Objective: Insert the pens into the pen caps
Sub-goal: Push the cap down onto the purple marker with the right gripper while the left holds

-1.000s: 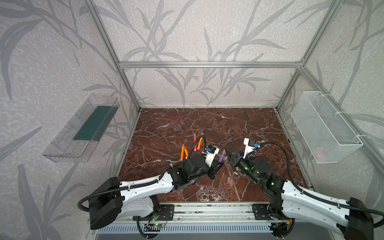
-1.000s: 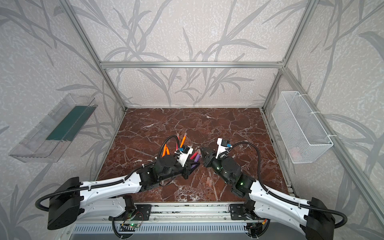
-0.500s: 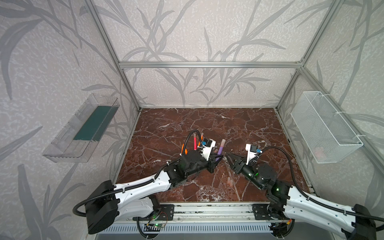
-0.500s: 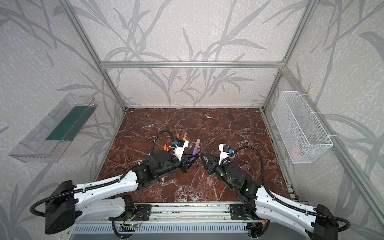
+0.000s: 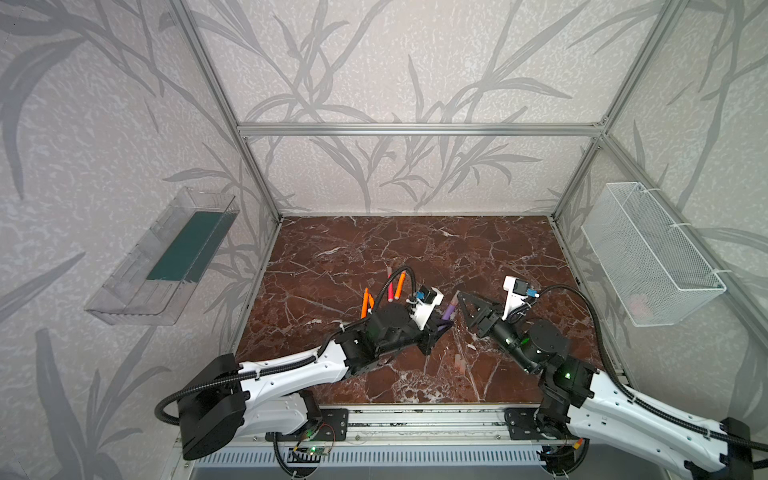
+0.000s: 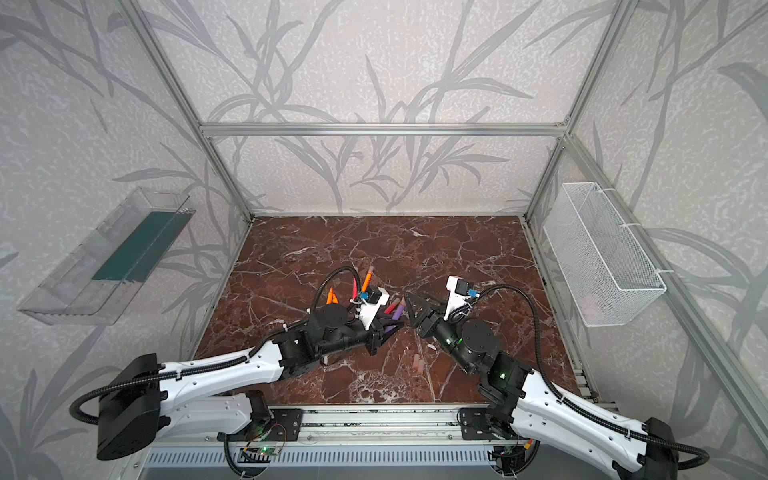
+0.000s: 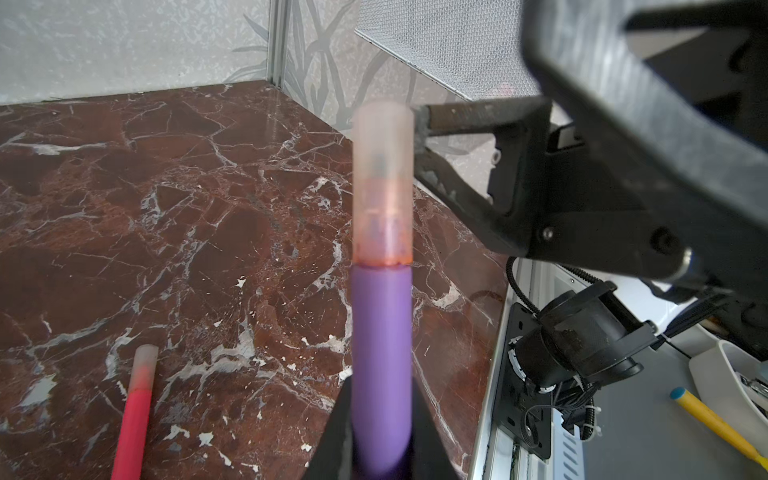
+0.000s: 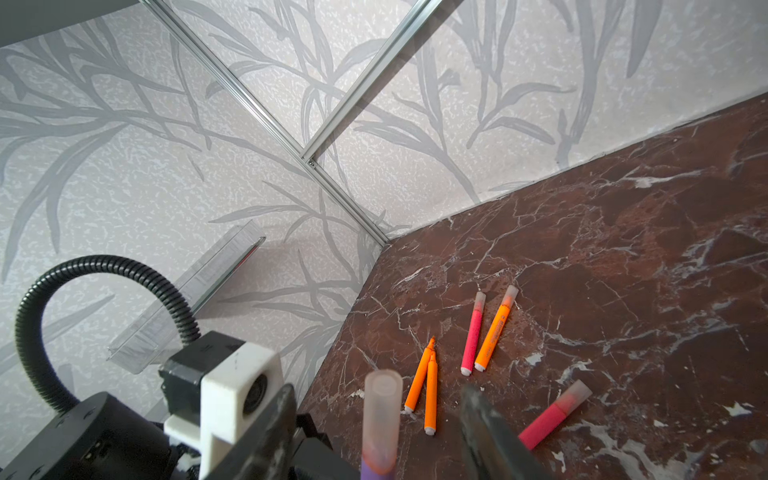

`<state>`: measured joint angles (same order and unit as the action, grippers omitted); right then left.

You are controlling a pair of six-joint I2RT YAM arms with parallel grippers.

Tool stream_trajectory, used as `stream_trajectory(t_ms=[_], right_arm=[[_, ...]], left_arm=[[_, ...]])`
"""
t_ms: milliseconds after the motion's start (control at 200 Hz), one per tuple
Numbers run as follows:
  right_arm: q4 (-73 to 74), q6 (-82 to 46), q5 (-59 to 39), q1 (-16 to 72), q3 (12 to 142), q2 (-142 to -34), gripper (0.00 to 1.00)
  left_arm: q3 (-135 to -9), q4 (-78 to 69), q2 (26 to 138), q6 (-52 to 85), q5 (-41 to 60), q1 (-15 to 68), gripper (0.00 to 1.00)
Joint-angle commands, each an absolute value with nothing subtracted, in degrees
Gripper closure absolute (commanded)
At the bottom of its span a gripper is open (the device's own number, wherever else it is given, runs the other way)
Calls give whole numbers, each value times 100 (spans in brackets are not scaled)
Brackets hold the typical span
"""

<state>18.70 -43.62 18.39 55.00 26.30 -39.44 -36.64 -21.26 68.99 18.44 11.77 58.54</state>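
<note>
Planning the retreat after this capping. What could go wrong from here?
1. The right gripper is open but straddles the cap; in the left wrist view one of its fingers sits right beside the cap. A skewed retreat could drag the cap off or lever the purple pen in the left gripper.
2. Full seating of the cap cannot be told; it may loosen.
3. The uncapped orange pens lie tips together; grabbing one may knock the other.

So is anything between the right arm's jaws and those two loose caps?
Nothing visible does. The two caps lie on bare marble, nearer the front rail than the open right jaws; the held purple pen is off to one side.
</note>
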Motion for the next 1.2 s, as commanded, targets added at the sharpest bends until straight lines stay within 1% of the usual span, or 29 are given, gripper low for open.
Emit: stream_trajectory(t_ms=[0,110,255,315,525,615,670,850,930,1025,1195], right_arm=[[2031,-4298,1873,5461,2814,-4222,38],[2031,-4303,1890,5467,2943,-4439,39],[2101,-4335,1872,5466,2970,-4570,53],[2093,-4311,1880,5465,2987,-4587,57],[2101,-4245,1898,5454,3006,-4579,58],[2091,-4186,1916,5458,3032,-4627,62],[2068,-4172,1920,5455,3041,-4678,67],[1708,-4193,1620,5461,3063,-4687,90],[1707,-4258,1556,5468,2971,-4667,100],[1872,-4349,1449,5484,2751,-4702,100],[2083,-4462,1422,5646,2463,-4702,100]], left_arm=[[-3664,-2242,6977,1566,1300,5905,100],[-3674,-2232,7024,1530,1278,5915,100],[-3667,-2232,7041,1511,1254,5924,100],[-3665,-2232,7032,1503,1252,5924,100],[-3656,-2233,7056,1473,1281,5924,100],[-3657,-2230,7066,1478,1299,5922,100],[-3666,-2245,7077,1457,1280,5924,100],[-3682,-2324,7142,1452,1085,5917,100],[-3749,-2294,7137,1452,790,5913,100],[-3838,-2325,7080,1416,455,5893,100],[-4133,-2347,7049,1370,177,5713,100]])
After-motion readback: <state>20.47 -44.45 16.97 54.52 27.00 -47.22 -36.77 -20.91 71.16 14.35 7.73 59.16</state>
